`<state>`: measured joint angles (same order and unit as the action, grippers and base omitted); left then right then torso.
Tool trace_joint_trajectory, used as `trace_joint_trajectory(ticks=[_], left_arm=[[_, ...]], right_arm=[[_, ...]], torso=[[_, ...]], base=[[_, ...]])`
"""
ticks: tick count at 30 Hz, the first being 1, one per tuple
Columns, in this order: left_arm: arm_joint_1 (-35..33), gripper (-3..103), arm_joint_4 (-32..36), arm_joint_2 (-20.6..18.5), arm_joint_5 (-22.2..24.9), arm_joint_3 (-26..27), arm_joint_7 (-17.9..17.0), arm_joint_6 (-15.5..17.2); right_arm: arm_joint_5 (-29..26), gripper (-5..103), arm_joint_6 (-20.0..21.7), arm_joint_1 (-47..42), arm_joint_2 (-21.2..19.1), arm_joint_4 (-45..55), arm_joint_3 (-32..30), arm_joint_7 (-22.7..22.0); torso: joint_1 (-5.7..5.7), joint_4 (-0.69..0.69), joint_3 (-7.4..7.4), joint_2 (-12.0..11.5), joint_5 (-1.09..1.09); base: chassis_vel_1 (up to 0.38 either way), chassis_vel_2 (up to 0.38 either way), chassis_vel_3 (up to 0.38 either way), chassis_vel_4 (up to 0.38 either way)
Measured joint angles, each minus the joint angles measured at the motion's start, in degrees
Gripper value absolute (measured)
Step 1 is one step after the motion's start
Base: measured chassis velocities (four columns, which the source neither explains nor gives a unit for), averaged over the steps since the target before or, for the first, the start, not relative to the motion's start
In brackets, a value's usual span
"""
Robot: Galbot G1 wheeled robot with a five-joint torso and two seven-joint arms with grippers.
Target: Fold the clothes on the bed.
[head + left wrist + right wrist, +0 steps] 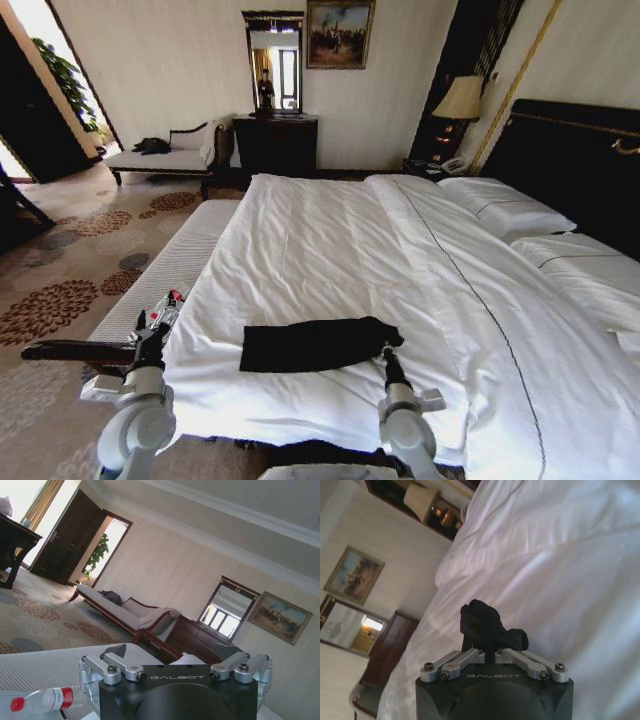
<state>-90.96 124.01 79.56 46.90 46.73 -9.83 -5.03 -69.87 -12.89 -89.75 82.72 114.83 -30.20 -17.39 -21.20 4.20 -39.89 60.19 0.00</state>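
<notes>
**Right gripper pinching the corner of a folded black T-shirt at the near edge of the bed**

The black T-shirt lies as a flat, elongated band on the white duvet, near the foot of the bed, running left to right; its lettering cannot be made out. The right gripper meets the shirt's right end, its arm rising from the near edge of the view; in the right wrist view the right gripper has its fingers drawn nearly together on a bunched tuft of the T-shirt, which stands up above the duvet. The left gripper is off the mattress, to the left of the shirt and well apart from it, above the padded bench beside the bed; in the left wrist view the left gripper has its fingers spread wide with nothing between them; a clear bottle with a red cap lies just beside it on the bench. Pillows sit at the far right against the dark headboard; a chaise, a dresser with a mirror and a lamp stand along the far wall.
</notes>
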Motion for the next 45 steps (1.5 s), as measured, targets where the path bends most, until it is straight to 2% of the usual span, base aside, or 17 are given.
trace_joint_trajectory(ticks=[4,8,10,11,14,16,20,21,25,29,33,38,45], left_arm=[[0.1,100,-0.1,0.3,-0.2,-0.1,0.0,0.0],[0.2,100,-0.1,0.7,-0.7,-0.5,0.0,-0.1],[0.3,100,-0.2,0.9,-1.0,-0.7,0.0,-0.1],[0.3,100,-0.2,0.9,-1.0,-0.7,0.0,-0.1],[0.2,100,-0.2,1.1,-1.2,-0.8,0.0,-0.2],[0.1,100,-0.3,1.1,-1.3,-0.8,0.0,-0.3],[-0.1,100,-0.9,0.8,-1.5,-0.7,0.0,-0.7],[-0.1,100,-0.9,0.8,-1.5,-0.7,0.0,-0.7],[0.3,100,-1.7,-0.1,-1.4,-0.1,0.0,-0.7],[0.5,100,-2.1,-0.7,-0.9,0.9,-0.1,-0.8],[0.7,100,-2.5,-1.0,-0.6,1.3,-0.3,-0.8],[1.2,100,-2.8,-0.8,-0.5,1.3,-0.4,-0.7],[1.3,100,-2.7,-0.1,-0.7,0.9,-0.5,-0.5]], right_arm=[[-1.6,3,0.1,0.0,-1.6,1.3,-2.9,-0.2],[0.8,3,0.1,0.5,-2.7,1.2,-4.5,0.3],[6.0,3,-0.6,0.5,-3.4,0.8,-2.8,1.9],[6.0,3,-0.6,0.5,-3.4,0.8,-2.8,1.9],[14.9,3,-2.6,0.8,-4.2,-0.8,3.3,6.2],[16.6,3,-3.1,1.1,-4.3,-1.2,4.6,7.3],[26.2,3,-5.6,3.6,-4.4,-5.2,11.9,14.6],[26.2,3,-5.6,3.6,-4.4,-5.2,11.9,14.6],[33.5,3,-7.5,4.5,-4.0,-8.4,17.8,19.7],[37.8,3,-8.9,4.9,-3.2,-11.6,20.8,21.8],[39.7,3,-10.0,5.2,-3.1,-14.2,21.7,22.7],[42.6,3,-12.0,5.4,-2.5,-17.5,21.9,23.2],[43.6,3,-13.0,5.3,-2.5,-20.1,21.9,23.4]], torso=[[0.00,0.00,0.00,0.0,0.01],[0.00,0.00,0.01,0.0,0.00],[0.00,0.01,0.01,0.0,0.00],[0.00,0.01,0.01,0.0,0.00],[0.00,0.00,0.01,0.0,0.00],[0.00,0.00,0.01,0.0,0.00],[0.00,-0.02,0.01,0.0,-0.01],[0.00,-0.02,0.01,0.0,-0.01],[0.00,0.00,0.01,0.0,-0.01],[0.00,0.00,0.01,0.0,-0.01],[0.00,-0.02,0.01,0.0,-0.19],[0.00,-0.01,0.00,0.0,-0.22],[0.00,-0.01,0.00,0.0,-0.06]], base=[[0.000,0.000,0.000,0.000],[0.000,0.000,0.000,0.000],[0.000,0.000,0.000,0.000],[0.000,0.000,0.000,0.000],[0.000,0.000,0.000,0.000],[0.000,0.000,0.000,0.000],[0.000,0.000,0.000,0.000],[0.000,0.000,0.000,0.000],[0.000,0.000,0.000,0.000],[0.000,0.000,0.000,0.000],[0.000,0.000,0.000,0.000],[0.000,0.000,0.000,0.000],[0.000,0.000,0.000,0.000]])
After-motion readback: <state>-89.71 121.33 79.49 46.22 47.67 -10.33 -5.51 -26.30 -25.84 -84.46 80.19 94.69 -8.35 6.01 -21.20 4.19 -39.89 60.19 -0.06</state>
